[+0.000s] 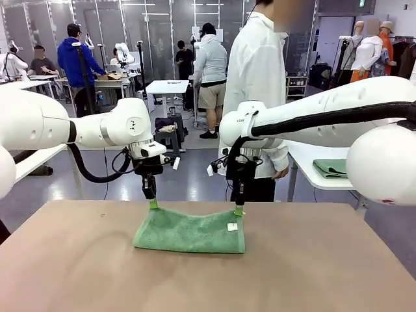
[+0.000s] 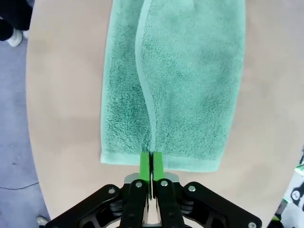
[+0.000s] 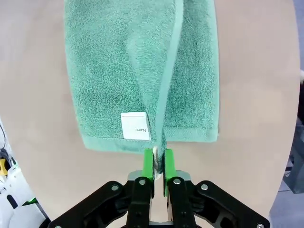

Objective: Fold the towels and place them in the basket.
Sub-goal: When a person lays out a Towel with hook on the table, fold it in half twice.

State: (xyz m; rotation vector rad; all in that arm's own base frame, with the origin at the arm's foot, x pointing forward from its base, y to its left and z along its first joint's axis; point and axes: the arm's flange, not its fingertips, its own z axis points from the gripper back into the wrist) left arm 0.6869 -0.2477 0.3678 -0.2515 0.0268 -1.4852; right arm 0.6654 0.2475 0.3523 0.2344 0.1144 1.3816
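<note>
Now, left pincer (image 2: 152, 160): clamped on the hem of the towel (image 2: 175, 80).
Right pincer (image 3: 159, 159): clamped likewise.
Fold: carry both corners level across the desk (image 1: 78, 260).

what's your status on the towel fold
left gripper shut on sea-green towel, right gripper too. towel doubled over on table. person beyond far edge, not reaching in.

Fuzzy terry towel (image 1: 190, 231) on matt, smooth table (image 1: 78, 266).
</note>
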